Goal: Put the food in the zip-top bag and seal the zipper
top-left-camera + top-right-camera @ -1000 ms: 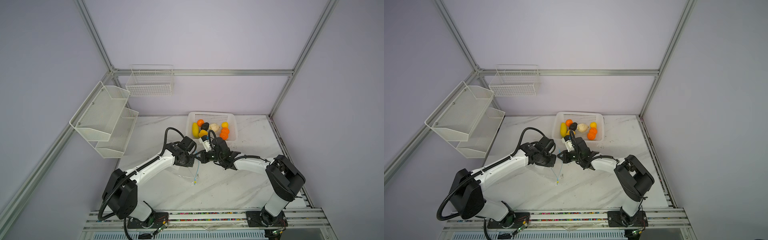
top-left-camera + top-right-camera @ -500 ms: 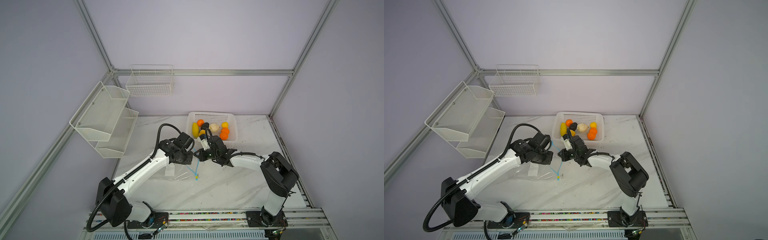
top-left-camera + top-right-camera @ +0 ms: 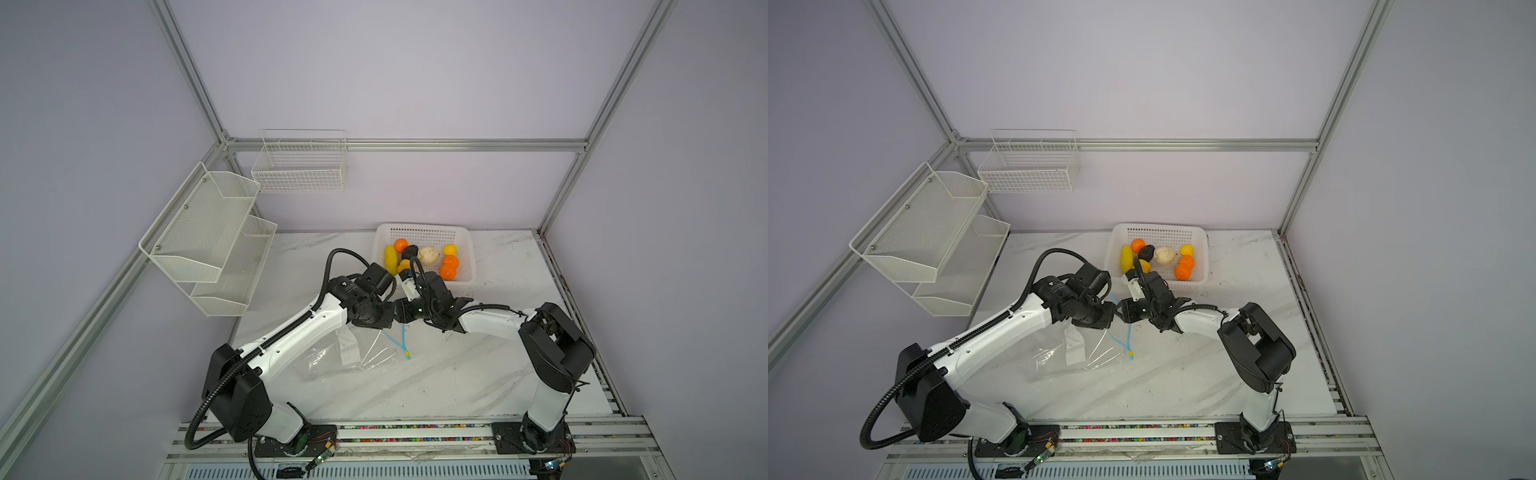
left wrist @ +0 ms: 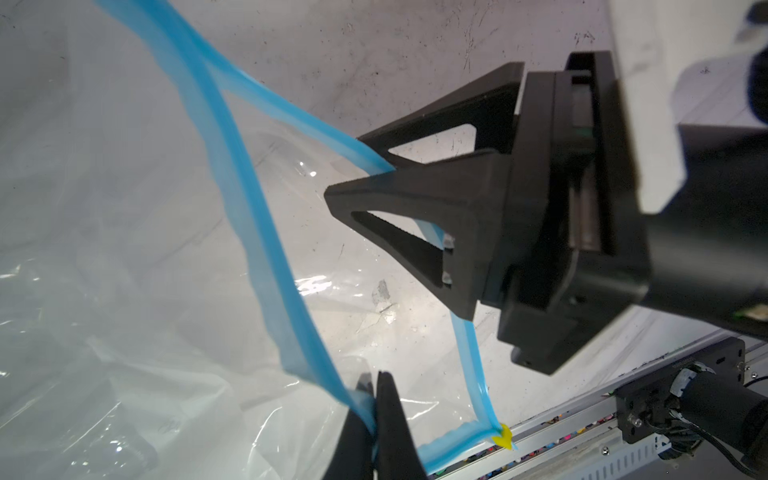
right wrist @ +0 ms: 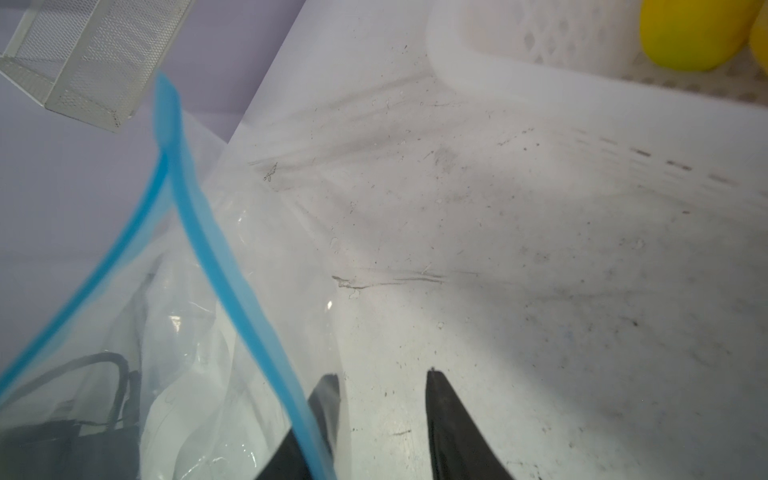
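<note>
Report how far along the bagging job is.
Done: the zip-top bag has its zipper parted, mouth open. In hand: the left gripper, jaws shut, pinches one zipper strip; the right gripper, jaws open, sits at the other. Left: all the food sits in the white basket; nothing bagged, sealing to do.

Both top views: high above the arm bases, looking steeply down at the whole worktop point(image 3: 457, 374) toward the back wall. Left wrist view: close behind the left end effector point(image 4: 376, 415), facing the right end effector point(image 4: 343, 166). Right wrist view: close, facing the white basket point(image 5: 519, 62). Wrist views share the zipper point(image 4: 259, 232).
</note>
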You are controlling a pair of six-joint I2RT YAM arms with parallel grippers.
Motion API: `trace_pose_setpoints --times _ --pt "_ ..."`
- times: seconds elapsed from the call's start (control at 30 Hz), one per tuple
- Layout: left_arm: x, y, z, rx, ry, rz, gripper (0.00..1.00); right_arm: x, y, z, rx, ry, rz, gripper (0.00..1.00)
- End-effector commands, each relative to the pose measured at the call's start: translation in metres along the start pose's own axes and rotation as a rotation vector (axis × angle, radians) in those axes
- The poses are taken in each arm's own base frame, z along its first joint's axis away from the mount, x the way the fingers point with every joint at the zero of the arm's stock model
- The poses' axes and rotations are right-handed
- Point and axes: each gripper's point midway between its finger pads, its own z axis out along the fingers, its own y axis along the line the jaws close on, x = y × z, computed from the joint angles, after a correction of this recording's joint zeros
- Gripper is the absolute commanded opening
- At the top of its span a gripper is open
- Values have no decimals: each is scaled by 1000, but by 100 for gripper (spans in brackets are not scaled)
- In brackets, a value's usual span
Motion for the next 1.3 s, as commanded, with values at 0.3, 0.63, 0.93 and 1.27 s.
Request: trace_pose_setpoints --times 0.3,0.63,0.93,1.27 --pt "-14 -14 2 66 -47 -4 0 13 -39 2 151 20 17 58" --pt "-7 0 9 52 -18 -38 0 3 -27 2 77 27 6 60" --pt "-9 7 18 12 16 -75 0 -8 -7 -14 23 11 -9 63" --pt "-9 14 24 -22 25 -128 0 -22 13 -45 -4 -58 -27 66"
